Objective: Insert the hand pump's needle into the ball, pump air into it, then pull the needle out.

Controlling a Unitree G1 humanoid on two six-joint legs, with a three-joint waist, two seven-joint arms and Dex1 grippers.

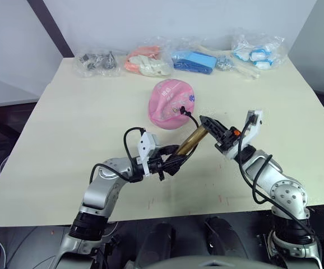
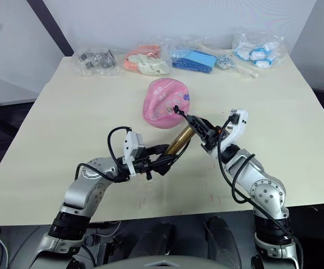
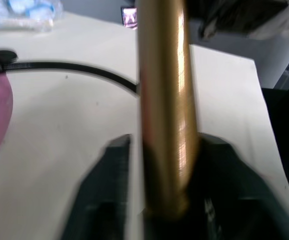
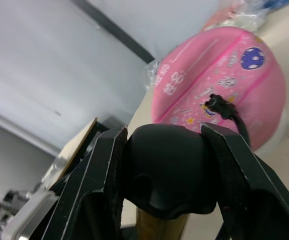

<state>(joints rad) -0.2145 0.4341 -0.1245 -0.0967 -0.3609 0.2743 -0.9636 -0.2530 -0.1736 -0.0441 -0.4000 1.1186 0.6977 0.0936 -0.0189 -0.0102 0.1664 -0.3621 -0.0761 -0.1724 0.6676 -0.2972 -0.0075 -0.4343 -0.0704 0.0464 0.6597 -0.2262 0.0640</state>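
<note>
The pink ball (image 1: pixel 171 103) lies on the table beyond both grippers, dented and flattish. The hand pump (image 1: pixel 191 142) slants between the grippers, its gold barrel (image 3: pixel 167 100) up off the table. My left gripper (image 1: pixel 170 162) is opening around the barrel's lower end. My right gripper (image 1: pixel 213 128) is shut on the pump's black handle (image 4: pixel 167 170) at the upper end. The black hose (image 1: pixel 189 119) curves from the pump to a black fitting (image 4: pixel 219 106) sitting on the ball's surface; the needle itself is hidden there.
Several plastic bags line the table's far edge: dark hardware (image 1: pixel 97 61), orange and white items (image 1: pixel 147 61), blue items (image 1: pixel 194 60), white and blue items (image 1: pixel 257 53). The table (image 1: pixel 66 129) drops off close to my arms at the near edge.
</note>
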